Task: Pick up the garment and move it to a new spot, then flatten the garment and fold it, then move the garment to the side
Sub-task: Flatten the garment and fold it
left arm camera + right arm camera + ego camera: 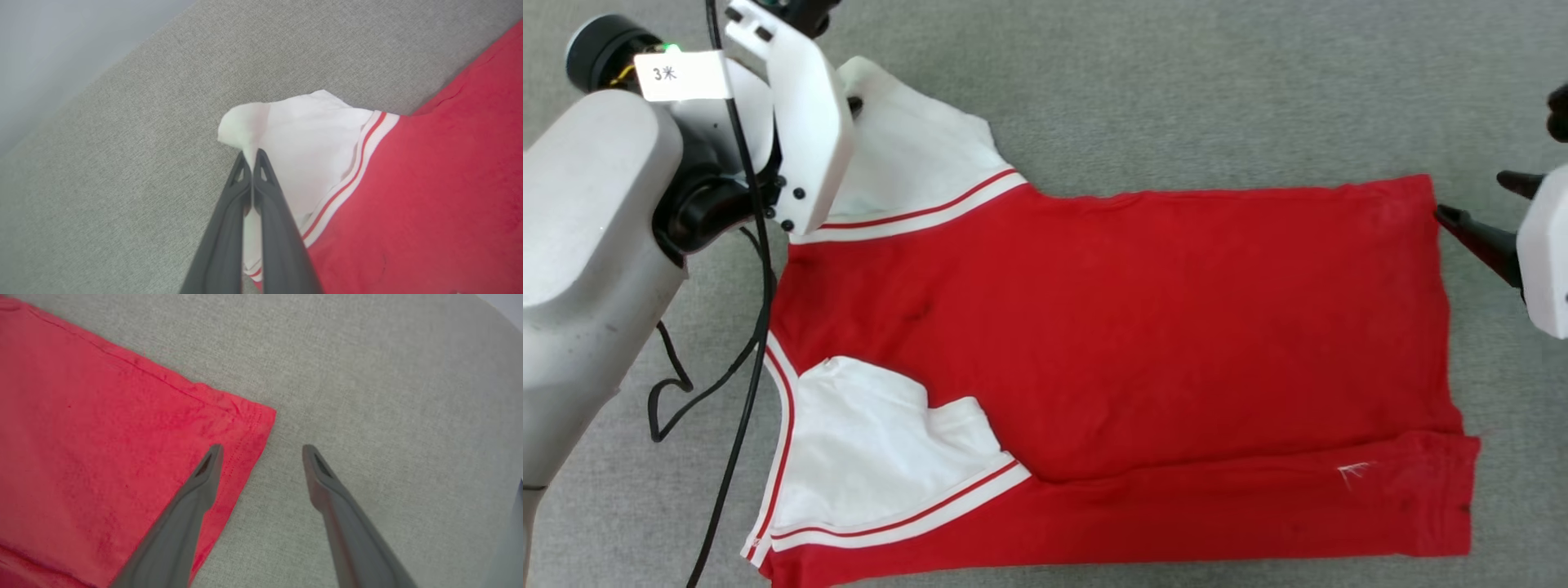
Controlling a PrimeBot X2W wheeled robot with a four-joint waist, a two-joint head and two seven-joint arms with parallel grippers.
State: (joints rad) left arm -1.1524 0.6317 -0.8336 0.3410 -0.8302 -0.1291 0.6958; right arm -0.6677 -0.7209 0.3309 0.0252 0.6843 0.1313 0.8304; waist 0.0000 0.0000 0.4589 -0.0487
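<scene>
Closest to me, the red jersey (1135, 327) lies spread on the gray counter (1176, 82), its shoulders toward my left and its hem toward my right. A fold line runs along the jersey's near side, leaving a red strip (1258, 506) nearest me. At the near shoulder, the near sleeve (874, 441) is folded flat, with its upper edge overlapping the red body and red-and-white striped trim (898, 518) along its edges. A black cable (743, 367) hangs from my left arm just beside that shoulder.

The middle of the jersey is smooth and plain red.

At the jersey's far side, my left hand (253, 153) has its fingers pressed together, pinching the tip of the far sleeve (310, 134). The white cloth bunches up above my fingertips and runs down between them. At the far hem corner (253, 416), my right hand (262, 448) is spread wide and holds nothing. One finger (204, 477) is over the jersey's hem and the other is over bare counter just beside it. The finger over the counter does not touch the cloth, but I cannot tell whether the one over the hem does.
</scene>
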